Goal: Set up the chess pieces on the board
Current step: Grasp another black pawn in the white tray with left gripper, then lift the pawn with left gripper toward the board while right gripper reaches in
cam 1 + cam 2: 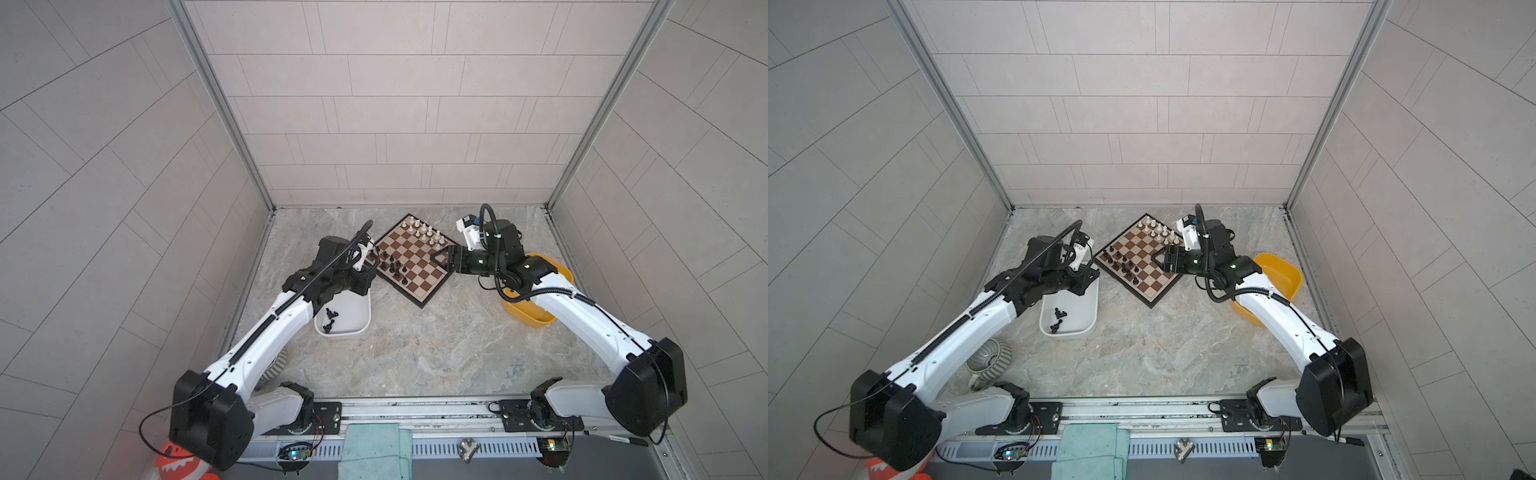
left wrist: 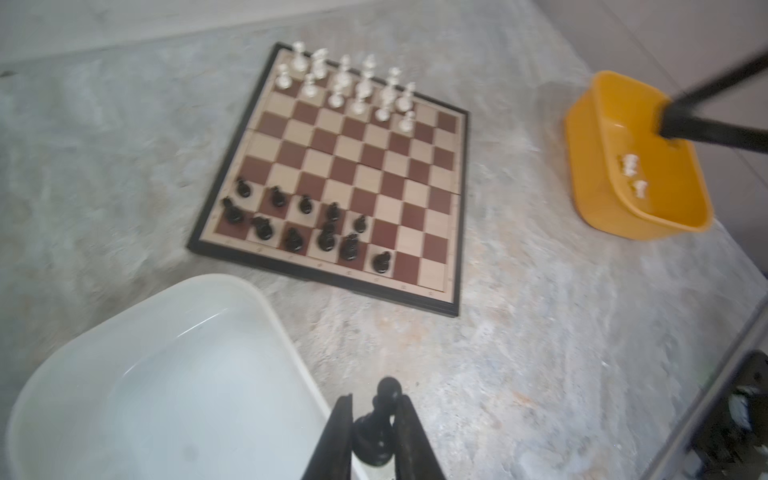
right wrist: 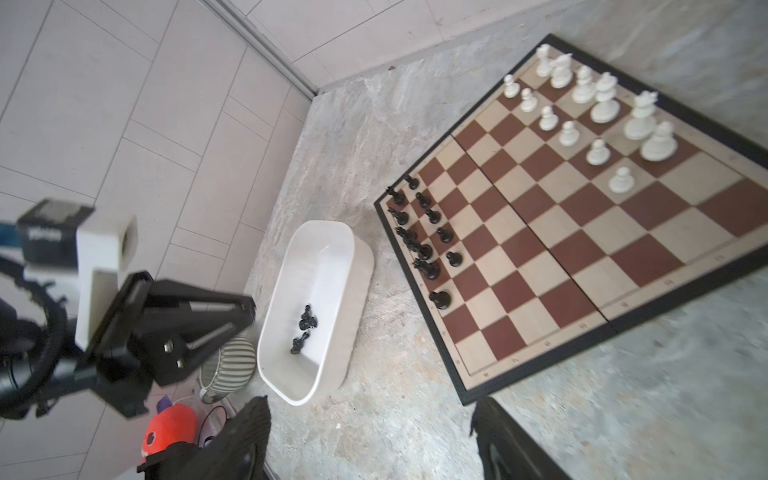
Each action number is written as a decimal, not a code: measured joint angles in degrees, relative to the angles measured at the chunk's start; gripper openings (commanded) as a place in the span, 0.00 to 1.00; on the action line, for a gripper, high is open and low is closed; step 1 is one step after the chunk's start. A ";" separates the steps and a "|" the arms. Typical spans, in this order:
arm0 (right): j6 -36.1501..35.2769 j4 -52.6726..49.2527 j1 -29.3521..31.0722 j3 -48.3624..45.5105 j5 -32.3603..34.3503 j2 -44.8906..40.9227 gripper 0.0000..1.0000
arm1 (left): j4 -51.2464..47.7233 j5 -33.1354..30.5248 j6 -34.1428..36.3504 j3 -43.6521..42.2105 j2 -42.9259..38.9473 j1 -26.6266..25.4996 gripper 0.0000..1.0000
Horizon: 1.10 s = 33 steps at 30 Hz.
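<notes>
Jaws of left gripper [image 2: 375,402] clamped on a black pawn [image 2: 379,419], head upward, held off the board [image 1: 419,284] on its black side, over the near rim of the white tub [image 1: 353,318]. Right gripper [image 3: 371,404]: jaws wide apart, nothing between them, hovering at the board's edge on the side toward the yellow tub [image 2: 615,216]. Progress: white pieces [image 3: 604,99] fill most of two rows along the board's far side, black pieces [image 2: 293,239] most of two rows along the opposite side; in both camps the squares toward one end are bare. Left to place: the held pawn, a few black spares [image 3: 308,319] lying in the white tub just beside the board, and two white spares [image 2: 630,164] in the yellow tub beyond the board's other side. Judgement: well past halfway, with a handful of placements outstanding.
</notes>
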 measured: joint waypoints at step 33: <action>-3.69 -8.24 13.60 15.65 -6.49 14.82 0.30 | 21.84 10.14 8.41 -12.92 -7.78 -2.25 0.14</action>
